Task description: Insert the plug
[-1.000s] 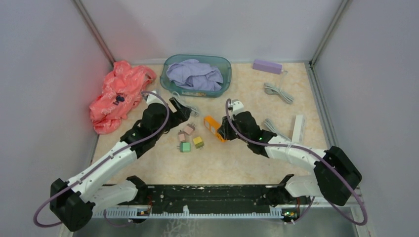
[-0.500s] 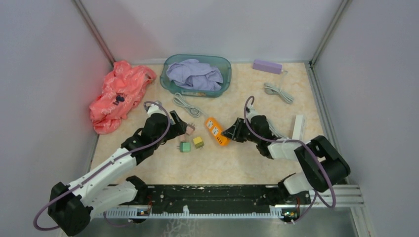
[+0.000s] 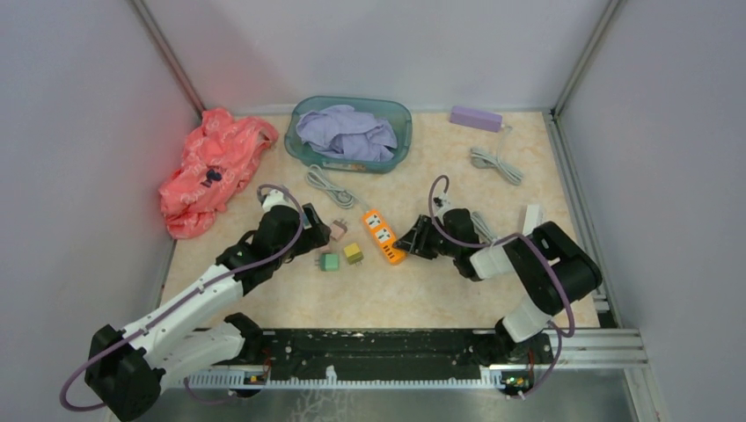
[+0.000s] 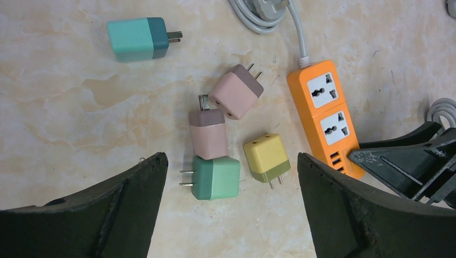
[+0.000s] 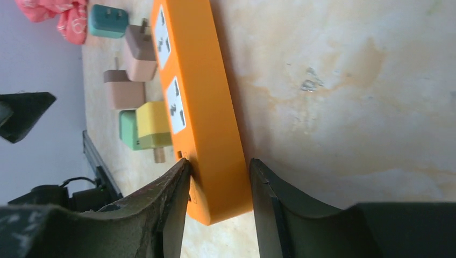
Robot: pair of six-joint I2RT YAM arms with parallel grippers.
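The left gripper point(image 4: 231, 160) hangs with its fingers point(image 4: 129, 209) spread wide, holding nothing, over a cluster of plug adapters on the table point(image 4: 64, 118). Directly under the gap lies the green adapter point(image 4: 218, 177), its long axis across the gap and its prongs aimed at the finger farther from the orange power strip point(image 4: 325, 115). Just beside it, toward the strip, the yellow adapter point(image 4: 266, 157) points its prongs back toward the gripper. Just ahead of the green one, the lower pink adapter point(image 4: 207, 135) runs lengthwise away from the gripper, with its prongs at the far end. The upper pink adapter point(image 4: 235, 92) meets it at a corner, tilted, with its prongs ahead and toward the strip. The teal adapter point(image 4: 137, 38) lies well ahead and apart, its prongs pointing across toward the strip's side. The right gripper point(image 5: 219, 161) straddles the strip's USB end, one finger on each side. The strip's long axis runs straight out from between those fingers, sockets unoccupied, with its grey cord point(image 4: 298, 32) leaving the far end.
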